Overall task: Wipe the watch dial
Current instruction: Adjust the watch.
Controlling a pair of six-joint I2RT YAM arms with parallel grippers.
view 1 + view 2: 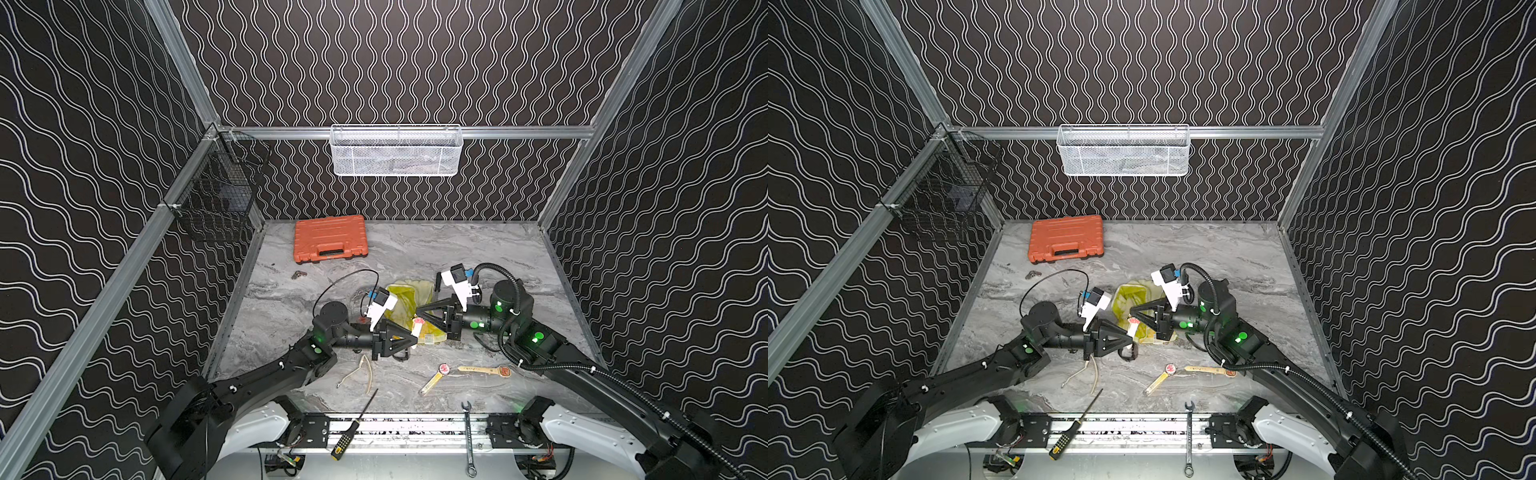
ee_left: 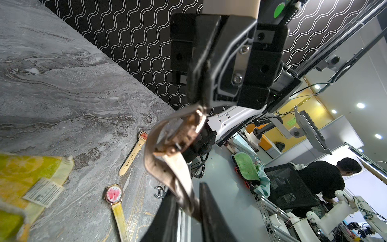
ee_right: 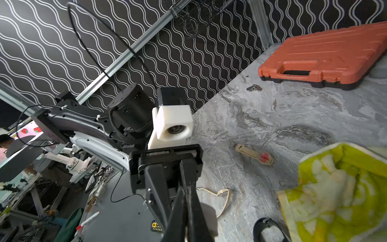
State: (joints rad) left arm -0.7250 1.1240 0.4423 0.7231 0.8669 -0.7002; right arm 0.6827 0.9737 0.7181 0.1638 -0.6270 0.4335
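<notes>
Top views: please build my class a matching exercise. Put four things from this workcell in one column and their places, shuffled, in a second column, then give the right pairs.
Things
1. orange case
2. white mesh basket
3. spanner
4. yellow cloth

Places
A. on the table, between the two arms' wrists
B. hung on the rear rail
C. at the back of the table, toward the left wall
D. across the front rail, near the right arm's base

Pairs: 1-C; 2-B; 3-D; 4-A
</notes>
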